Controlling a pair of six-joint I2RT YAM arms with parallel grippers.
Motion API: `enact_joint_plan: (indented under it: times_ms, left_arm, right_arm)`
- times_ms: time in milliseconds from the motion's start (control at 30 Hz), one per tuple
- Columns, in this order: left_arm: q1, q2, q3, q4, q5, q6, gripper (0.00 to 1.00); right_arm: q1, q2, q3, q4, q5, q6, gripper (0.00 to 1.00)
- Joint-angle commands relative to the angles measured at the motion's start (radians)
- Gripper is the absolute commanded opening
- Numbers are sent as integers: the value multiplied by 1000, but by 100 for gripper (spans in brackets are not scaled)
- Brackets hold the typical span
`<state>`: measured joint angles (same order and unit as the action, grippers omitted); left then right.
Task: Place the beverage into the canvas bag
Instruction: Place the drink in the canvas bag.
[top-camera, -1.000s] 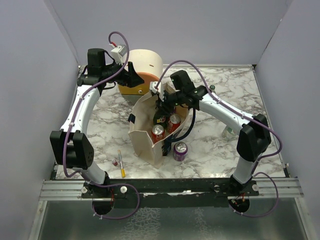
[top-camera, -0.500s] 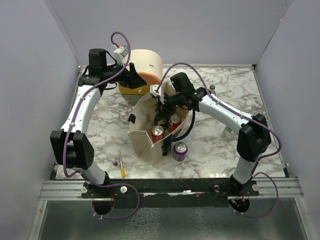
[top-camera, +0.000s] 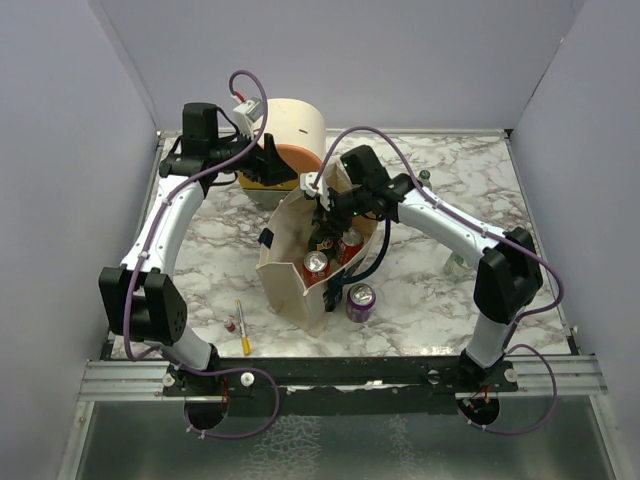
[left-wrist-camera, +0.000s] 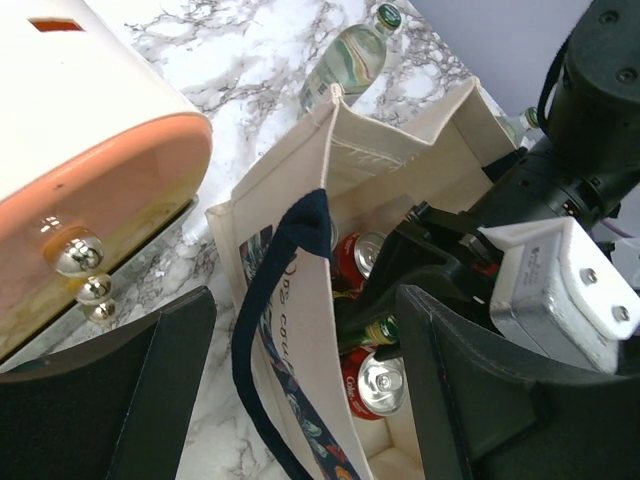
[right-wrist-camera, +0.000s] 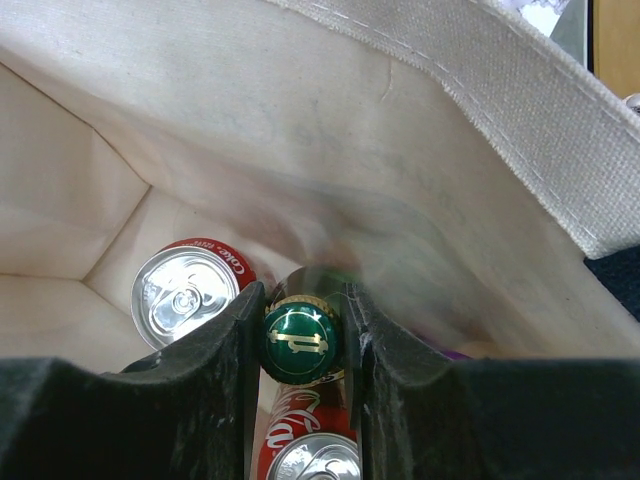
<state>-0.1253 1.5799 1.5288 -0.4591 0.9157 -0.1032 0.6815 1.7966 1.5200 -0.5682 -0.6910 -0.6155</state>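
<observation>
The canvas bag (top-camera: 288, 272) stands open mid-table, with two red cola cans (top-camera: 315, 264) inside. My right gripper (top-camera: 326, 214) reaches down into the bag. In the right wrist view this gripper (right-wrist-camera: 302, 340) is shut on the neck of a green-capped bottle, the beverage (right-wrist-camera: 300, 338), just above the cans (right-wrist-camera: 187, 293). My left gripper (top-camera: 274, 166) hovers at the bag's far rim. In the left wrist view it (left-wrist-camera: 300, 400) is open, with the bag's printed wall (left-wrist-camera: 300, 300) and navy handle (left-wrist-camera: 262, 330) between its fingers (left-wrist-camera: 150, 385), apart from both.
A rounded cream-and-orange drawer box (top-camera: 292, 135) stands right behind the bag, close to my left wrist. A purple can (top-camera: 360, 300) sits by the bag's near right corner. A yellow pen (top-camera: 243, 328) lies front left. A clear bottle (left-wrist-camera: 350, 65) stands beyond the bag.
My left gripper has shifted a little right and nearer, toward the bag's rim. My right gripper has sunk slightly into the bag with the bottle still in its grip.
</observation>
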Motion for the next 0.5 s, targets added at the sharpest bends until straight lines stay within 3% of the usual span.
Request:
enact_joint_plan:
  times_ms: [0, 200, 467]
  left_arm:
    - [-8, -78, -27, -41, 50, 26, 75]
    - [-14, -114, -82, -116, 22, 41, 74]
    - [-30, -114, -132, -159, -28, 34, 64]
  right_arm:
    - [6, 1, 9, -90, 3, -4, 35]
    - [6, -16, 4, -70, 14, 19, 38]
    - [6, -38, -18, -50, 20, 53, 36]
